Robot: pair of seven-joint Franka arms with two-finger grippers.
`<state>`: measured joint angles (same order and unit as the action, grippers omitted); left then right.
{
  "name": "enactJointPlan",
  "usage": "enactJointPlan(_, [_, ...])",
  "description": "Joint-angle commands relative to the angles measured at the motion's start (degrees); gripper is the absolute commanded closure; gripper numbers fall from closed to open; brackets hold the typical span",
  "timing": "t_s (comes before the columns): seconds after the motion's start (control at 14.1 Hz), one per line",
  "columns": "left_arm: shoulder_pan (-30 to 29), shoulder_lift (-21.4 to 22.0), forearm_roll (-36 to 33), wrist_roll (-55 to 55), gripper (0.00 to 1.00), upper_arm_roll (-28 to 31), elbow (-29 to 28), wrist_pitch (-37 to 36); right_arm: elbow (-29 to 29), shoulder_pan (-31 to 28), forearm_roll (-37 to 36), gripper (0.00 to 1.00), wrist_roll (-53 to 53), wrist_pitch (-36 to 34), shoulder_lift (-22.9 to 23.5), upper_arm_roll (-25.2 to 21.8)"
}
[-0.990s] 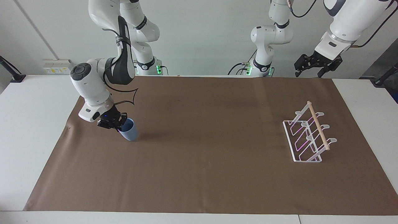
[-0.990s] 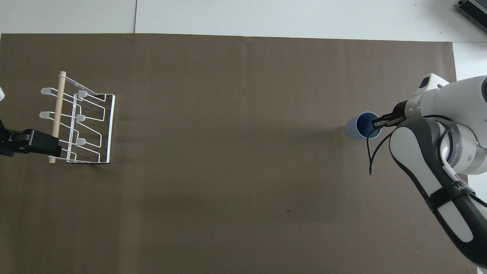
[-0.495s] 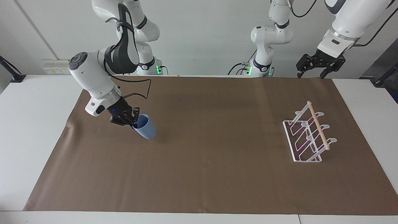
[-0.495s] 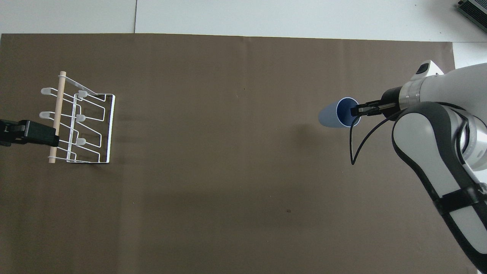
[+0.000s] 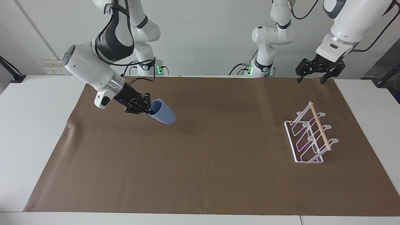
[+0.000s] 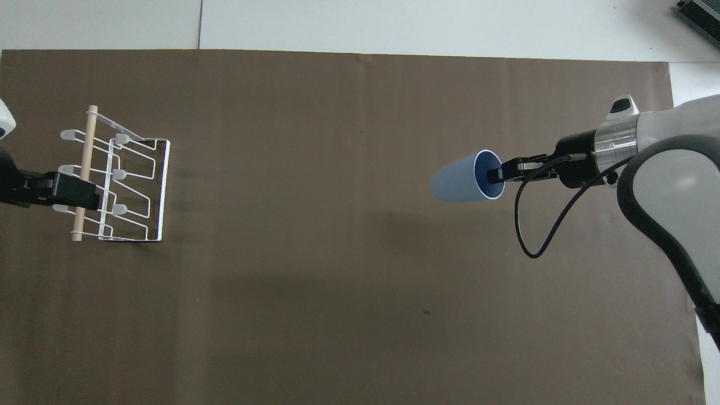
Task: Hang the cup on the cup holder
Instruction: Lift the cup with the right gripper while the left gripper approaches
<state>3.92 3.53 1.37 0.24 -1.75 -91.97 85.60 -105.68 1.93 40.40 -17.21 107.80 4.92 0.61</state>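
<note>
A: Over the brown mat (image 5: 200,175), toward the right arm's end of the table: what is hard to make out?

B: The right gripper (image 5: 147,107) pinches the rim of the cup (image 5: 163,112), one finger inside the mouth; the inner fingertip is hidden by the wall. Overhead, the right gripper (image 6: 498,173) shows this finger dark against the cup (image 6: 464,183).

A: And the left gripper (image 5: 314,73)?

B: Raised near the mat's edge, waiting; its fingers are wide apart. Overhead, the left gripper (image 6: 70,191) covers part of the cup holder (image 6: 121,180) and is cut off by the frame.

A: Open room?

B: Bare mat lies between the cup and the cup holder (image 5: 309,134), which stands well apart, toward the left arm's end.

A: Changes?

B: The cup has risen off the mat, tilted onto its side and travelled toward the holder.
</note>
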Motion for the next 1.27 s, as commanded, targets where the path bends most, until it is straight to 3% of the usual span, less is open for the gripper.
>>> enactJointPlan(0.0, [-0.14,0.6,2.65,-4.08,0.0,0.07,-0.23,-1.49,-0.14,-0.79,7.04,1.0,-0.19,-5.91,-1.13,0.62])
enactJointPlan(0.35, [0.21,-8.26,14.78,-23.93,0.0,-0.01,8.9,-4.66,-0.75,-1.49,17.06,1.0,-0.19,-16.2,-2.19,0.53])
enactJointPlan(0.64, [1.09,-8.63,20.85,-46.94,0.0,-2.55,9.18,-0.02,-7.41,-1.06,30.85,1.0,0.6,-15.78,-5.43,0.44])
enactJointPlan(0.92, [3.28,-8.37,24.81,-72.32,0.0,-4.23,8.13,5.43,-9.19,-0.35,35.69,1.0,11.11,-15.08,-6.15,0.62])
enactJointPlan(1.2, [5.82,-7.75,29.21,-95.02,0.0,-4.32,5.31,13.26,-9.28,6.05,39.39,1.0,16.68,-8.15,-4.92,0.62])
